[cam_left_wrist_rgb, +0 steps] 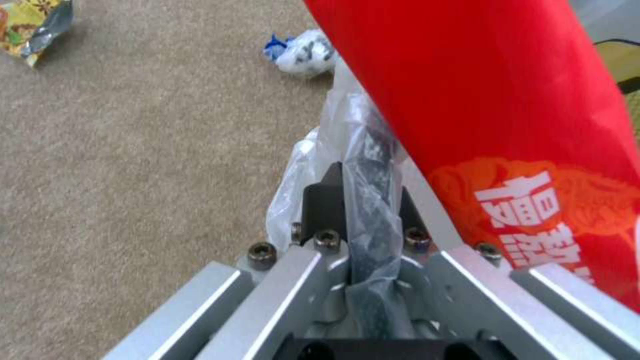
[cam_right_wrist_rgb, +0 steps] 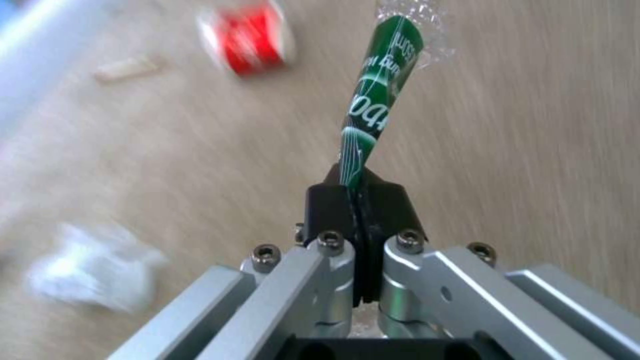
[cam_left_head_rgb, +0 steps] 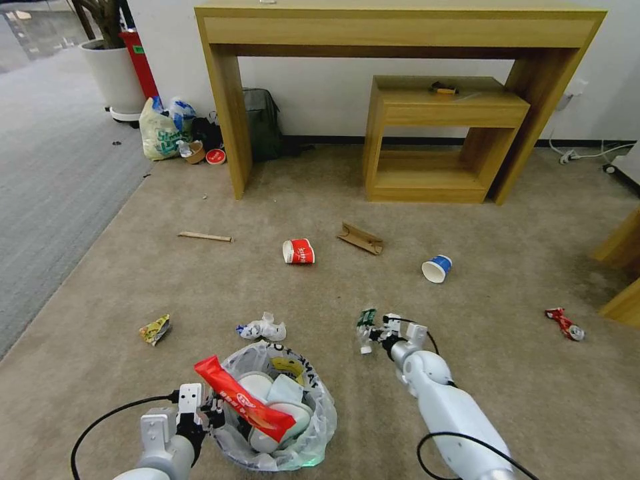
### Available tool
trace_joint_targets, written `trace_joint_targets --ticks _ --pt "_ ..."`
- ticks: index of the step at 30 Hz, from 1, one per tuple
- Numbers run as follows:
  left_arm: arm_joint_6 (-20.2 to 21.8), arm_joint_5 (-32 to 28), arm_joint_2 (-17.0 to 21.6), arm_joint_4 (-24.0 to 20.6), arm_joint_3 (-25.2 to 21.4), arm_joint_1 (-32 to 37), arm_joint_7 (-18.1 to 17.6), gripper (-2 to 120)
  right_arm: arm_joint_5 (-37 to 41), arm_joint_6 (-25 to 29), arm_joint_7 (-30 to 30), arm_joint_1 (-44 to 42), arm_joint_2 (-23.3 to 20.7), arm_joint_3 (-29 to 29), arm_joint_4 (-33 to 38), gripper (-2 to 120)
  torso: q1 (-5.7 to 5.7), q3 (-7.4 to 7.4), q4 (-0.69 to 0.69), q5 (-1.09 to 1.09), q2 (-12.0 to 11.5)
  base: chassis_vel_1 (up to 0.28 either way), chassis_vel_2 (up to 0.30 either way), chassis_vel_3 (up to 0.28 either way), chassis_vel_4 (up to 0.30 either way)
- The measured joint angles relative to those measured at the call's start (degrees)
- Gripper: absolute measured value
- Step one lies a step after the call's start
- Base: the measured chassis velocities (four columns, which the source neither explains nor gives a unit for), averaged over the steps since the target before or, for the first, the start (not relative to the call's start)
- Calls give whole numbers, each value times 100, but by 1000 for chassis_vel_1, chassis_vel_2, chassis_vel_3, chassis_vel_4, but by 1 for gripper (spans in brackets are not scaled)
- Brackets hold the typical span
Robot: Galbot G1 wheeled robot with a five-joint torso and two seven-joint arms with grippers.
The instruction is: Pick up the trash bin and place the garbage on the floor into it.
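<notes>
Left gripper (cam_left_head_rgb: 212, 412) clamped on bin (cam_left_head_rgb: 283, 453) rim; bin part-filled. Right gripper (cam_left_head_rgb: 368, 333) pinching green bottle (cam_right_wrist_rgb: 373, 100). Cups (cam_left_head_rgb: 298, 251), wrappers (cam_left_head_rgb: 155, 329) left on carpet (cam_left_head_rgb: 467, 320).

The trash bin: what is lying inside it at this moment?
Inside the trash bin, a long red wrapper lies across white slippers. Anything beneath them is covered. The left pincer grips the rim; the right pincer holds a crushed green bottle.

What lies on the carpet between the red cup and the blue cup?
A flattened brown cardboard scrap lies between the red cup and blue cup, in the head view.
</notes>
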Motion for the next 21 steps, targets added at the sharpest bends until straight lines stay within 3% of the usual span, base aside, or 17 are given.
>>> trace_joint_targets --ticks 5,6,8,10,11,14,21 --pt "116 0 -47 20 53 -133 -69 0 73 -396 -94 -253 -238 73 1543 0 0 0 1 1 0 0 0 0 0" --pt "192 -5 -60 18 61 -200 -116 0 216 -575 -143 -333 -394 -1 2205 0 0 -1 1 -2 1 0 0 0 0" --pt "209 -6 -60 18 61 -217 -127 0 249 -618 -159 -354 -435 -24 2352 0 0 -1 1 -3 1 0 0 0 0" --pt "317 -34 -49 18 51 -318 -186 0 416 -818 -352 -506 -807 -243 3294 0 0 -1 2 0 0 0 0 0 0" --pt "317 -34 -49 18 51 -318 -186 0 416 -818 -352 -506 -807 -243 3294 0 0 -1 2 0 0 0 0 0 0" --pt "398 -63 -6 41 35 -392 -215 0 412 -1017 -973 -713 -1505 -539 4277 0 0 0 -1 0 1 0 0 0 0" --pt "440 -75 -37 101 61 -439 -238 0 249 -1237 -1560 -838 -2077 -1141 5097 0 0 -1 1 -1 1 0 0 0 0"
